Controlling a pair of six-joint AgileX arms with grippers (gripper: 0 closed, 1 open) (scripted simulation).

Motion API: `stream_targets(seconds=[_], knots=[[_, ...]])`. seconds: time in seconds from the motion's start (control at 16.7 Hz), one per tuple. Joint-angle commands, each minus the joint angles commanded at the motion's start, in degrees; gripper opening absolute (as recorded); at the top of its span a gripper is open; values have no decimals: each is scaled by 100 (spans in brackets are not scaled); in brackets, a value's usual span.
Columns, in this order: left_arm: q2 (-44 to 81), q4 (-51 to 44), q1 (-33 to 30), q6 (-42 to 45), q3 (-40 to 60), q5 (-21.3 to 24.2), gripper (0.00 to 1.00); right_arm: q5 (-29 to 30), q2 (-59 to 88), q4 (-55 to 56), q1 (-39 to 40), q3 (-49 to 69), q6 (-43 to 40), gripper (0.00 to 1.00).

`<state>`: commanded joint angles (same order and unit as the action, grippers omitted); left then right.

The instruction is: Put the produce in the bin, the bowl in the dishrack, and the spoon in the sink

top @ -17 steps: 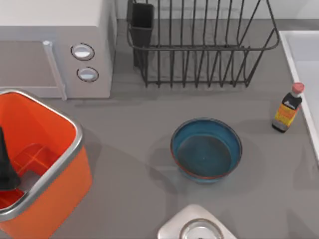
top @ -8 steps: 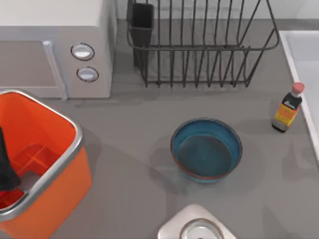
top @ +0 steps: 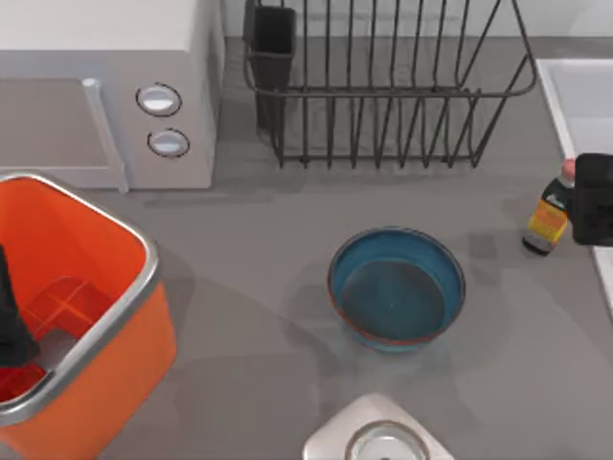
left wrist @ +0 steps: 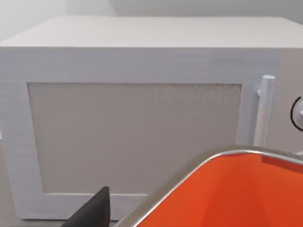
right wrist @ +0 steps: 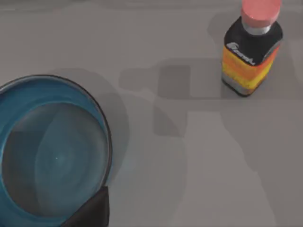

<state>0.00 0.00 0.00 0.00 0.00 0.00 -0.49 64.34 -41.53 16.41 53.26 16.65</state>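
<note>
at the desk's right edge [top: 239, 287] the right tool [top: 594, 199] hangs beside the sauce bottle [top: 550, 218]; i cannot tell its finger state, nor the left tool's [top: 11, 316] inside the orange bin [top: 124, 307]. the blue bowl [top: 397, 287] sits mid-desk, before the dishrack [top: 383, 91].

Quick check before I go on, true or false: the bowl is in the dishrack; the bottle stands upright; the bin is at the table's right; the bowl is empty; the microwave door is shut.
1. The bowl is in the dishrack. False: it sits on the table in front of the rack.
2. The bottle stands upright. True.
3. The bin is at the table's right. False: it is at the left, in front of the microwave.
4. The bowl is empty. True.
5. The microwave door is shut. True.
</note>
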Motion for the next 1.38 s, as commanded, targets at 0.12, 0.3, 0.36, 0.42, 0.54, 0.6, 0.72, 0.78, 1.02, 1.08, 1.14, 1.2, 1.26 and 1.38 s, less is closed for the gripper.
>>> stream_targets(seconds=[0.12, 0.3, 0.36, 0.42, 0.54, 0.6, 0.72, 0.78, 1.02, 1.08, 1.14, 1.2, 1.26, 1.38], knots=[[0, 0, 0, 0, 0, 0, 100, -13, 1113, -724, 270, 883, 294, 100], [0, 0, 0, 0, 0, 0, 100, -12, 2533, -1678, 634, 2108, 679, 100], [0, 0, 0, 0, 0, 0, 100, -6, 2956, -1952, 742, 2481, 790, 100], [0, 0, 0, 0, 0, 0, 100, 1, 3353, -2200, 840, 2829, 891, 100], [0, 0, 0, 0, 0, 0, 100, 22, 4028, -2614, 1006, 3419, 1062, 100], [0, 0, 0, 0, 0, 0, 100, 33, 4286, -2776, 1072, 3648, 1131, 100], [0, 0, 0, 0, 0, 0, 100, 50, 4630, -3002, 1163, 3969, 1228, 100], [0, 0, 0, 0, 0, 0, 100, 55, 4715, -3061, 1187, 4057, 1254, 100], [0, 0, 0, 0, 0, 0, 100, 57, 4747, -3084, 1196, 4092, 1264, 100], [0, 0, 0, 0, 0, 0, 100, 53, 4732, -3071, 1167, 4077, 1258, 100], [0, 0, 0, 0, 0, 0, 100, 53, 4738, -3053, 1170, 4060, 1256, 100], [0, 0, 0, 0, 0, 0, 100, 55, 4762, -2979, 1175, 3993, 1253, 100], [0, 0, 0, 0, 0, 0, 100, 57, 4799, -2845, 1180, 3879, 1252, 100], [0, 0, 0, 0, 0, 0, 100, 59, 4913, -2400, 1189, 3561, 1256, 100]])
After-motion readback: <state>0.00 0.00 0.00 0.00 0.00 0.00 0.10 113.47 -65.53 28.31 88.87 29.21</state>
